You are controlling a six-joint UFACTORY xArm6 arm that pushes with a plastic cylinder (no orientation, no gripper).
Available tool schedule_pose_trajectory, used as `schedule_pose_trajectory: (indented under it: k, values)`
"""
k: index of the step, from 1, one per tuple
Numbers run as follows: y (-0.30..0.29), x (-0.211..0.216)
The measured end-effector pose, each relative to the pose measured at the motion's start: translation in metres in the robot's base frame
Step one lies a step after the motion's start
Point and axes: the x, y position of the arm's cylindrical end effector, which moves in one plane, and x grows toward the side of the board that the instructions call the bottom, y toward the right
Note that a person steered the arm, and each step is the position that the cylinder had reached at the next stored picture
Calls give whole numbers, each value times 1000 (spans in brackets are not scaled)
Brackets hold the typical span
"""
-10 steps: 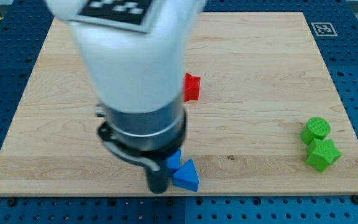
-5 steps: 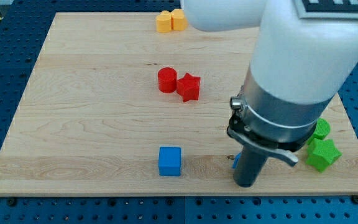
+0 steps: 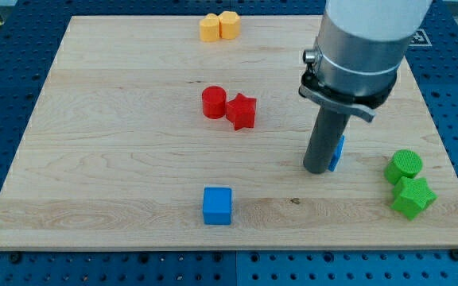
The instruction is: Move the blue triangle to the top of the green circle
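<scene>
1. My tip rests on the wooden board; it is a bare rod with nothing to open or close, touching the small blue triangle block from the view's left.
2. Blue triangle is mostly hidden behind the rod; only a sliver shows on the rod's right side.
3. Green circle block lies to the view's right of the triangle, slightly lower, near but apart; a green star-like block sits just below it.
4. Key relation: triangle lies between tip and circle, so pushing right and slightly up looks needed to land it above the circle.
</scene>
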Motion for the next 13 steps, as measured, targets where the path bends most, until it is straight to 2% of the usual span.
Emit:
schedule_pose_trajectory:
  k: [2,3,5,11,12,13]
  values:
    - [16,-38]
    - [45,-38]
    - [49,-23]
    - [87,-28]
    - [79,-28]
    - [26,-28]
